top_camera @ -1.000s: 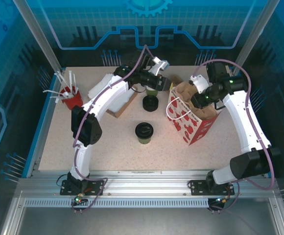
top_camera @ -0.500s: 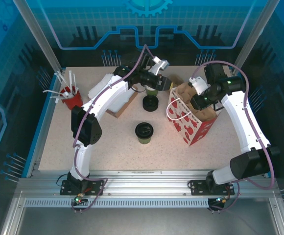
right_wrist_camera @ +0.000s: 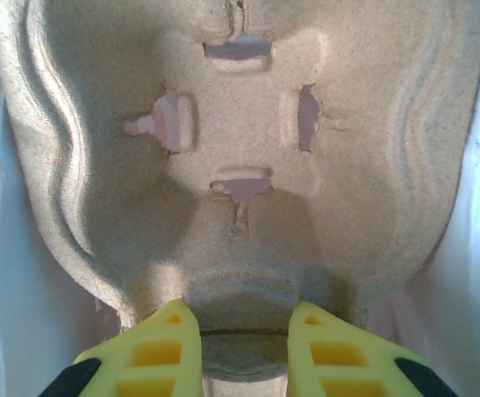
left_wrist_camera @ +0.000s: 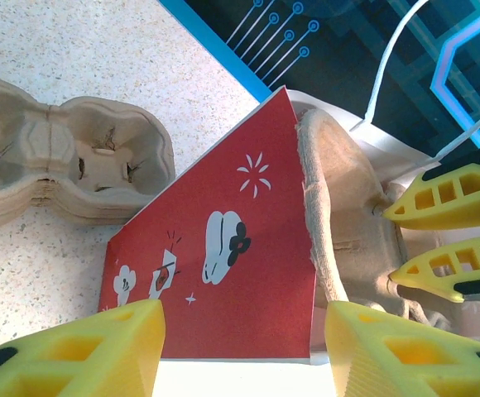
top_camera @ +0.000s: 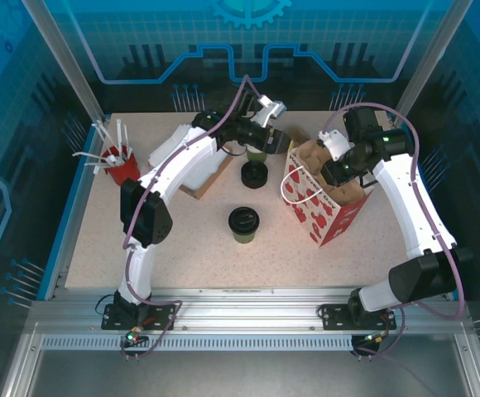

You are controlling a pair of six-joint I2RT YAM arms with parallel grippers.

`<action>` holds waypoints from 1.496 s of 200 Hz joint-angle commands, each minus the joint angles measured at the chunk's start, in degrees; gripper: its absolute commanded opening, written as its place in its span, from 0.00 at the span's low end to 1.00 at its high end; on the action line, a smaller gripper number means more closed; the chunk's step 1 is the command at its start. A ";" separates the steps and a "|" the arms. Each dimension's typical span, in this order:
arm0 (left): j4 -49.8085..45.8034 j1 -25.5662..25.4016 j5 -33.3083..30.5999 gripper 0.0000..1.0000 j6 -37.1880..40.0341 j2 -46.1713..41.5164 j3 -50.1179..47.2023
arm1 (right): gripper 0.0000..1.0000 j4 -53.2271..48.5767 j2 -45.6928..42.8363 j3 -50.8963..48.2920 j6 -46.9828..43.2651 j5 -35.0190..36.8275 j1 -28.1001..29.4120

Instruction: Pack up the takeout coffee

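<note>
The takeout coffee [top_camera: 243, 222], two cups, stands on the table [top_camera: 141, 240] left of the one red bag [top_camera: 327, 207]. The left hand [left_wrist_camera: 244, 331] is spread apart beside the bag. The right hand [right_wrist_camera: 244, 318] is clamped on one pulp tray [right_wrist_camera: 240, 124] inside the bag.

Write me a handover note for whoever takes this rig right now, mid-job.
The left gripper: jaws open, nothing held, facing the red side of the gift bag.
The right gripper: jaws shut on the middle ridge of the pulp carrier, which sits in the bag's mouth.
One takeout coffee: lidded, upright on the table in front of the bag, clear of both arms.
Done: carrier brought into the bag.
Left: probably settle and release the carrier, then pick up the coffee and lower it into the bag.
</note>
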 commanded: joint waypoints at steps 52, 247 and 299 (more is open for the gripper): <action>-3.99 -0.71 1.32 0.56 2.64 3.36 5.27 | 0.20 -1.26 -0.01 -0.05 0.25 -0.76 1.06; -5.70 0.16 -4.16 0.56 1.07 6.17 8.31 | 0.19 -2.75 -3.35 -1.75 0.24 0.56 1.13; -5.42 0.34 -4.65 0.56 0.81 6.00 8.33 | 0.19 -2.93 -4.09 -2.16 0.25 0.19 1.07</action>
